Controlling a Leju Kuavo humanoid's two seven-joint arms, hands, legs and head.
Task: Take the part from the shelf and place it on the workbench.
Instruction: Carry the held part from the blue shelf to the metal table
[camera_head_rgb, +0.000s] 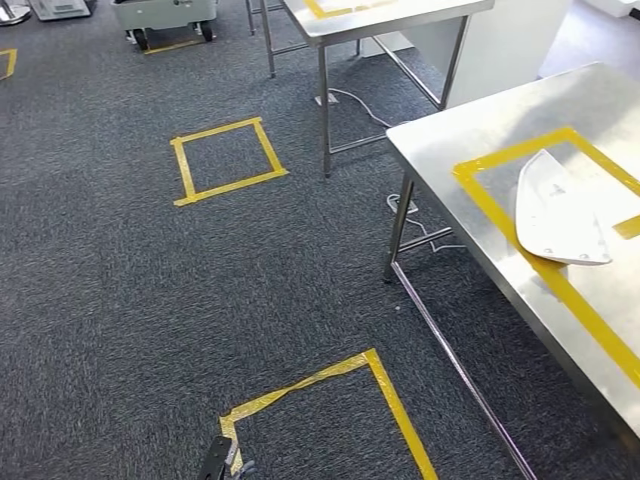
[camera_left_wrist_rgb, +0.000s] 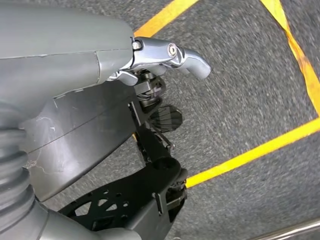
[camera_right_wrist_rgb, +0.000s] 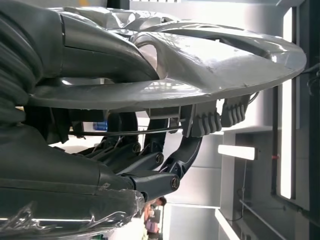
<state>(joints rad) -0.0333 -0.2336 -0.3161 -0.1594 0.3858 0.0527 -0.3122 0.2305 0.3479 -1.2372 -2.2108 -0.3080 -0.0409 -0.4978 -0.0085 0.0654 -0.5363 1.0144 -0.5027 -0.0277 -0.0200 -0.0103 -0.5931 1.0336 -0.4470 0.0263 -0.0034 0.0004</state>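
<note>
In the right hand (camera_right_wrist_rgb: 177, 150), pressed by fingers, the grey part (camera_right_wrist_rgb: 211, 65)

The head view looks forward and down from high up onto grey carpet (camera_head_rgb: 113, 300) with yellow tape squares (camera_head_rgb: 226, 160), the steel desk (camera_head_rgb: 453, 130) at its right. The left wrist view sits close behind the left hand (camera_left_wrist_rgb: 158, 125), facing down at the same taped carpet. The right wrist view, turned sideways, looks out close past the right hand (camera_right_wrist_rgb: 181, 150) under a grey part (camera_right_wrist_rgb: 211, 65) toward ceiling lights (camera_right_wrist_rgb: 236, 151).
</note>
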